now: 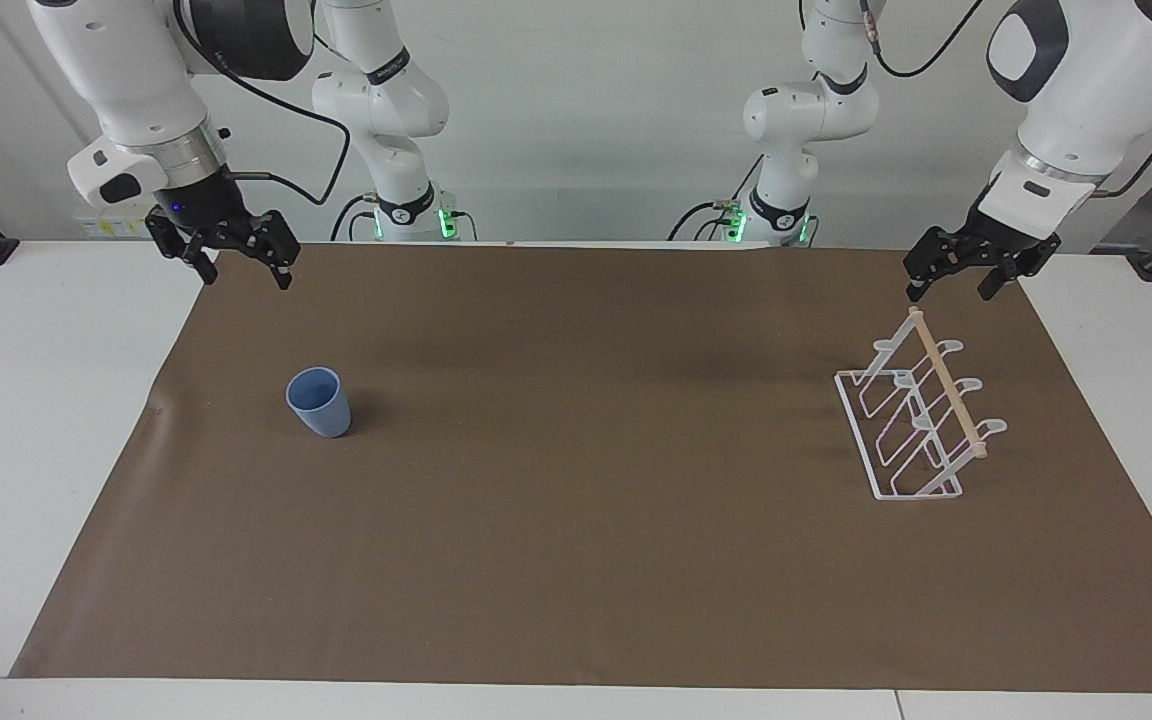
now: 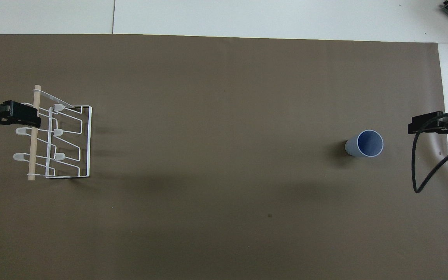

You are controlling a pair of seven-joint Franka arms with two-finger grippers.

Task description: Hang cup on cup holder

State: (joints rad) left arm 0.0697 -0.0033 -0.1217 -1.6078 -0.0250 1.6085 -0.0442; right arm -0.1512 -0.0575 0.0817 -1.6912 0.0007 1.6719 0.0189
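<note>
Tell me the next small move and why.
Probably lower the open right gripper toward the upright light-blue plastic tumbler: it stands untouched on the brown mat at that arm's end, while the white wire rack sits bare under the waiting left gripper.

cup upright, cup holder well apart

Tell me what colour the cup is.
Light blue; the cup shows best in the overhead view.

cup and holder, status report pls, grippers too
Left gripper and right gripper both up, open, empty. Cup upright on mat, right arm's end. Cup holder bare, left arm's end. Nothing between them.
</note>
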